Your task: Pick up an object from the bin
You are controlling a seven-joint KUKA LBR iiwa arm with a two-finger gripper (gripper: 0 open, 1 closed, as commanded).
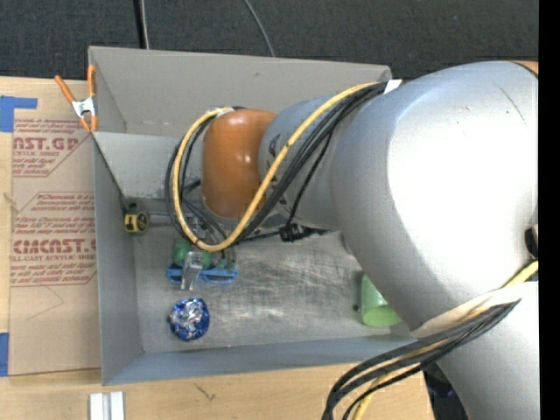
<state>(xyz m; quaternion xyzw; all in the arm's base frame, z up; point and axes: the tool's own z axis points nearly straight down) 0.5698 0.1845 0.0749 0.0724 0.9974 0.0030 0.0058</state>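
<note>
Since the wrist and its orange cover (229,160) hang straight over the contact spot, I cannot tell whether the gripper (193,268) is open or closed, nor whether anything sits in it. Main risk, as I judge it: the blue-green piece (220,275) under the tip looks low and flat on the bin (118,278) floor. A closing grip may catch only an edge and lose it on the lift, or the tip may press into the floor itself. Second risk: the foil ball (188,318) lies near, on the side toward the view's bottom, and a sideways correction could knock it away. The cable loop (178,191) hangs close to the left wall, so a snag seems possible if I swing left. Position note: the blue-green piece lies at the left of the floor, directly beneath the gripper tip and apparently touching it, with part showing on either side. The green lump (374,304) sits well apart at right.
</note>
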